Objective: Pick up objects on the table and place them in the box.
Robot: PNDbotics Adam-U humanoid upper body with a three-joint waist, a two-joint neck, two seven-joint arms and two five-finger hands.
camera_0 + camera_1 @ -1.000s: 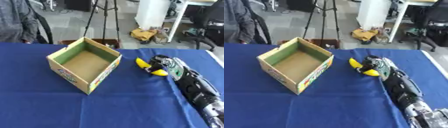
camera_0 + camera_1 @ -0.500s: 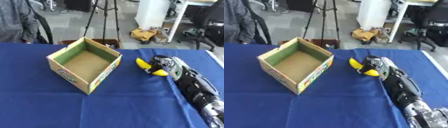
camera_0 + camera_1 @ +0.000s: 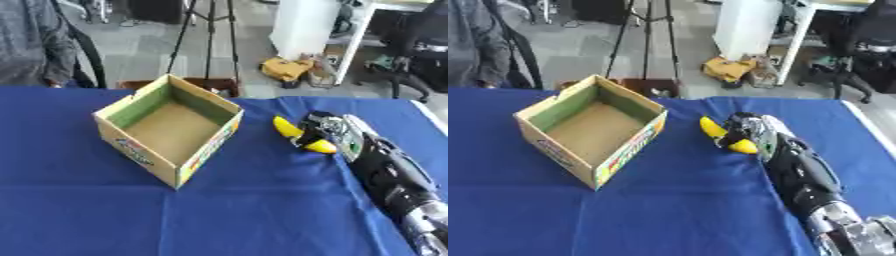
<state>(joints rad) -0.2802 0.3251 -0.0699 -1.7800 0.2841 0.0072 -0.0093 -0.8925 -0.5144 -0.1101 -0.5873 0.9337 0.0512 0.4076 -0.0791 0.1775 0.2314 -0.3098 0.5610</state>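
A yellow banana point(image 3: 290, 131) lies on the blue table point(image 3: 245, 210), right of an open cardboard box point(image 3: 166, 128) that holds nothing I can see. My right hand point(image 3: 325, 131) comes in from the lower right and its fingers are curled round the banana's middle, hiding part of it. The banana's two ends stick out, one toward the box point(image 3: 710, 127) and one toward me point(image 3: 744, 147). The left hand shows in neither view.
A person in grey sits at the far left edge point(image 3: 31, 42). Beyond the table are a tripod point(image 3: 206, 35), a white cabinet point(image 3: 306, 25) and an office chair point(image 3: 424, 45). My right forearm point(image 3: 394, 180) lies along the table's right side.
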